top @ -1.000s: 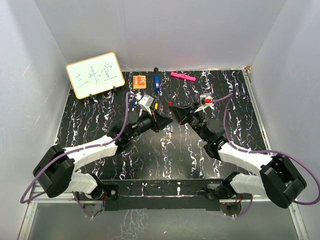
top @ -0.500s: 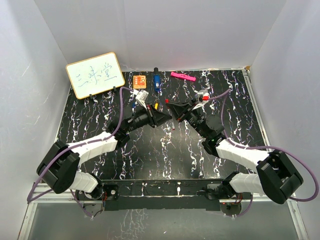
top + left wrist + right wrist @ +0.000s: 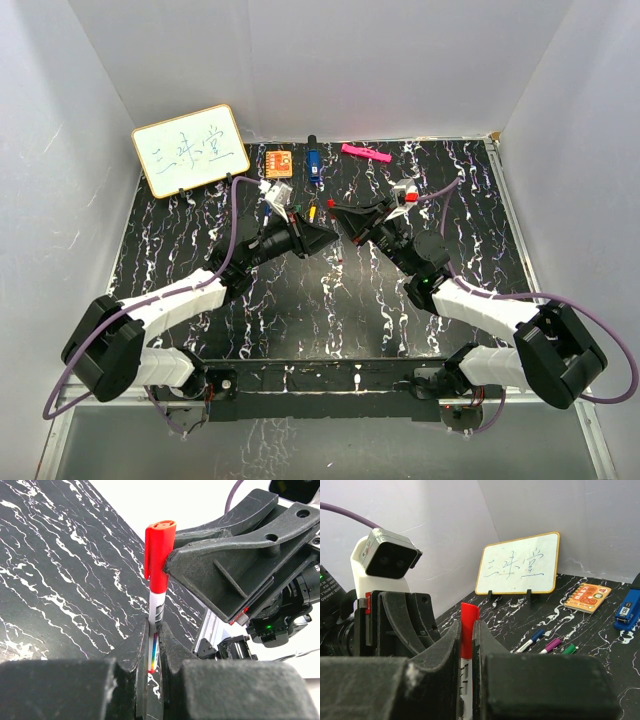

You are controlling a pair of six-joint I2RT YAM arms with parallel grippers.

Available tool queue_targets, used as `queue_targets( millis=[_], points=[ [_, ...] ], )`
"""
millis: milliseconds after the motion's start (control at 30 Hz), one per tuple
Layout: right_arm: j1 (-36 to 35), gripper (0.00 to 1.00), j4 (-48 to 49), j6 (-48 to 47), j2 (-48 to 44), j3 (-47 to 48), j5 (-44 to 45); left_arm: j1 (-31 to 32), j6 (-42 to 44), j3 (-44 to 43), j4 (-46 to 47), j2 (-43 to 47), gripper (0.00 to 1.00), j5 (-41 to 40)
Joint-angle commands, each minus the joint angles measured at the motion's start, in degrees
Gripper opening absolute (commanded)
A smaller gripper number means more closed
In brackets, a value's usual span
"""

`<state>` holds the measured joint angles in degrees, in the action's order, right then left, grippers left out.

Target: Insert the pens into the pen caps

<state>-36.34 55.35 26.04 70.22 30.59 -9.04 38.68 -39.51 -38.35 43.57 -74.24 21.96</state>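
Observation:
In the air over the middle of the table both grippers meet on one pen. My left gripper [image 3: 155,630] is shut on the white barrel of the pen [image 3: 155,611]. A red pen cap [image 3: 159,555] sits on the pen's upper end. My right gripper [image 3: 466,627] is shut on that red cap [image 3: 468,625], with the white barrel [image 3: 466,690] showing below it. From above, the left gripper [image 3: 328,240] and right gripper [image 3: 341,216] touch tip to tip. Further capped pens, blue [image 3: 532,639], purple [image 3: 551,645] and green [image 3: 568,649], lie on the table beyond.
A small whiteboard [image 3: 190,150] stands at the back left. An orange spiral-bound notebook [image 3: 279,162], a blue stapler-like object [image 3: 313,163] and a flat pink bar [image 3: 366,153] lie along the back edge. White walls enclose the black marbled table [image 3: 200,240].
The joined grippers have drifted a little left and toward the back, the left wrist swinging round. Both grips have stayed shut on the pen and cap.

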Motion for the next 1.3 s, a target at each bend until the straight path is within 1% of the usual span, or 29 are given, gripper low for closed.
queue_targets(
  millis=[0,567,933,1267],
  points=[
    [-0.94,0.00,-8.67,0.33,0.48,-1.66,-5.99,-2.20,1.70,-2.17,10.25,4.60,0.00,-7.01],
    [-1.00,0.00,-12.97,0.78,0.45,-4.53,-7.77,-2.63,6.18,-5.35,8.43,5.46,0.00,-10.34],
    [-1.16,0.00,-14.44,0.86,0.89,-5.32,-8.63,-2.88,6.89,-7.10,8.87,4.95,0.00,-10.67],
    [-1.37,0.00,-15.30,0.14,1.90,-3.80,-8.32,-2.90,6.38,-6.85,7.87,4.75,0.00,-9.77]
  ],
)
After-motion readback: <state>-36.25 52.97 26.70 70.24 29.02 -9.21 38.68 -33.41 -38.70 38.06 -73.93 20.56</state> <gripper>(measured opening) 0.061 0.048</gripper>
